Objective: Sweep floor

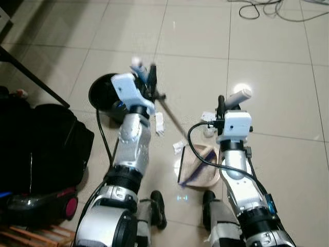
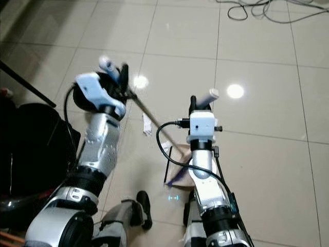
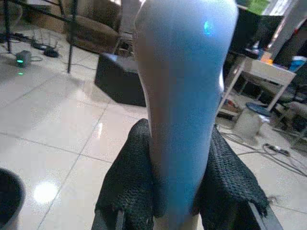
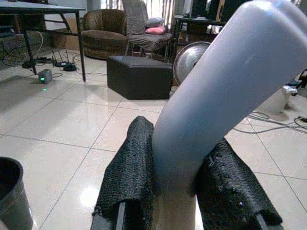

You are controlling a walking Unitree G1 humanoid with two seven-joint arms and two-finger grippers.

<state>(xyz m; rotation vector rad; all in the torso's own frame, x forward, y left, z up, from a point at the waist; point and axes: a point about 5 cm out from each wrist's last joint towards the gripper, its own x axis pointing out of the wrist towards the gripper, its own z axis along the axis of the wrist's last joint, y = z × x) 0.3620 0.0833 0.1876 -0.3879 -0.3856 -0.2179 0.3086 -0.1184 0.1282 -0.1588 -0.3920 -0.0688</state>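
My left gripper (image 1: 146,77) is shut on the pale top of a broom handle (image 3: 184,96), with black fingers (image 3: 129,177) pressed on either side. The broom's thin rod (image 1: 172,118) slants down to the right toward a beige dustpan (image 1: 199,167) on the tiles. My right gripper (image 1: 229,103) is shut on the dustpan's pale upright handle (image 4: 225,96), well above the pan. White paper scraps (image 1: 159,123) lie on the floor between my arms, and more scraps (image 1: 208,117) lie by the right wrist. The broom's brush end is hidden near the pan.
A round black bin (image 1: 102,92) stands on the tiles behind my left arm. A black bag (image 1: 41,144) lies at the left beside a dark slanted leg (image 1: 31,74). Cables (image 1: 277,9) trail across the far floor. Open tiles lie ahead and to the right.
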